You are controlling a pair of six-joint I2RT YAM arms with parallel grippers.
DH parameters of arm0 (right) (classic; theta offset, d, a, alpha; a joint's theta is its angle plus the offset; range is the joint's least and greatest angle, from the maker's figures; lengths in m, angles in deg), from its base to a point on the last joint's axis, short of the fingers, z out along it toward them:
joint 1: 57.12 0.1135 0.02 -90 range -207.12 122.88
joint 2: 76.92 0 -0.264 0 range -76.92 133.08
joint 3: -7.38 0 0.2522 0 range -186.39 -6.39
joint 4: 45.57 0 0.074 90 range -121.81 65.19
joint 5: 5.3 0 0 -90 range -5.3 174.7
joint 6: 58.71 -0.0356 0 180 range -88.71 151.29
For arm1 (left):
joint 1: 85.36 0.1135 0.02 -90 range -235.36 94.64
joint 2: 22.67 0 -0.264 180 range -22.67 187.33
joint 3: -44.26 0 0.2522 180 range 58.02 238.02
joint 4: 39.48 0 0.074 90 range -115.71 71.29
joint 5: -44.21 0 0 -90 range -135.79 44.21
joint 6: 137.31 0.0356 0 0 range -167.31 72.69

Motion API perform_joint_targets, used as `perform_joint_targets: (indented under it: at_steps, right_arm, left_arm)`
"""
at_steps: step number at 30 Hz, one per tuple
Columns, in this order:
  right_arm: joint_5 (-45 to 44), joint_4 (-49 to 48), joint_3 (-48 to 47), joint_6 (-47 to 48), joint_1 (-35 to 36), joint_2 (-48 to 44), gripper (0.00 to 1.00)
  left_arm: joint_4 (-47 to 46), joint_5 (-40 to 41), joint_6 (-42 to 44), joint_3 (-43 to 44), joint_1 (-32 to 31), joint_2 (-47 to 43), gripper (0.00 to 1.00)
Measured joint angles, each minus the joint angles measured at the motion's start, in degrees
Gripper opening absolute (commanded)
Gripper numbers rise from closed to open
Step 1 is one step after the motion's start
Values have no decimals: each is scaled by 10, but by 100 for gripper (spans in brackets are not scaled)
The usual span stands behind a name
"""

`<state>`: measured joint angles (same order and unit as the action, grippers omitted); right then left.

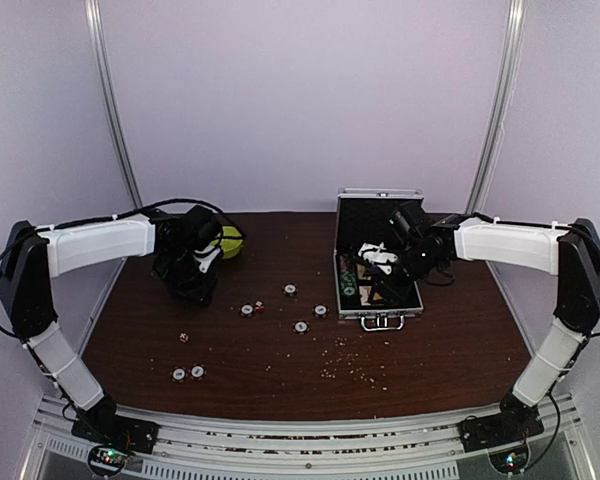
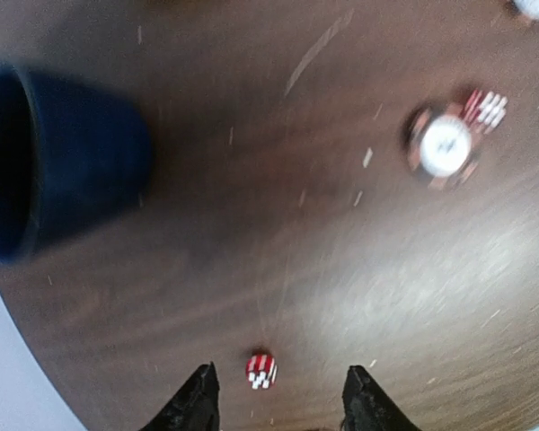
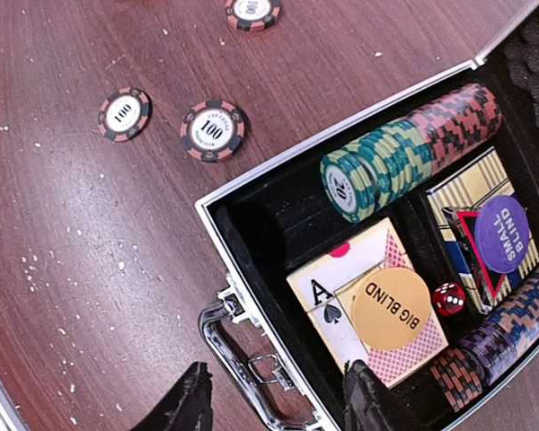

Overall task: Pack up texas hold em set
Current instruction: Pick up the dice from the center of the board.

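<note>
The left gripper point(image 2: 280, 373) had its fingers apart over the surface point(image 1: 280, 370), well to the left of the briefcase point(image 3: 251, 180). A small red-and-white die point(image 2: 261, 370) lay between them, nearer one finger than the other and touching neither. The right gripper point(image 3: 278, 370) was likewise spread and empty, hanging over the briefcase's front wall by its handle point(image 3: 217, 346).

The die looked the likeliest trouble. Tiny and off-centre, it could skid or pop out sideways if the fingers met it unevenly. The dark blue mug point(image 2: 81, 171), also left of the briefcase, stood near enough for the arm to knock it. If the right gripper came down, it could catch the rim and shove the open briefcase.

Only the right wrist view showed what was packed: a row of chips point(image 3: 404, 148), card decks point(image 3: 341, 296), the Big Blind button point(image 3: 391, 308), the Small Blind button point(image 3: 501, 233) and a second die point(image 3: 447, 299). Only the top view showed the whole scatter of loose chips point(image 1: 300, 326) left of the briefcase, and the lime-green bowl point(image 1: 232, 242). The left wrist view was blurred.
</note>
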<state>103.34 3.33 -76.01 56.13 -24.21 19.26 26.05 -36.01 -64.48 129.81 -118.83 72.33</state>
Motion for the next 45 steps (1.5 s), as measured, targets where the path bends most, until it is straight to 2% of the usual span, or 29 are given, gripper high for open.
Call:
perform_joint_targets:
  at_steps: [3, 15, 21, 33, 38, 45]
  right_arm:
    - [17, -9, 9, 0, -10, -15, 50]
    - [55, -35, 21, 5, -9, -41, 50]
    - [60, -35, 24, 6, -10, -42, 48]
    - [70, -35, 25, 7, -12, -42, 47]
    - [71, -35, 25, 7, -12, -42, 47]
    - [73, -32, 25, 7, -13, -41, 46]
  left_arm:
    - [41, 5, -16, -28, 0, 3, 56]
    - [66, -14, -39, -86, 17, 23, 55]
    - [48, -36, -33, -100, 33, 41, 41]
    - [19, -46, -5, -104, 49, 70, 29]
    - [18, -43, 3, -98, 49, 75, 15]
    - [23, -47, 9, -59, 32, 92, 12]
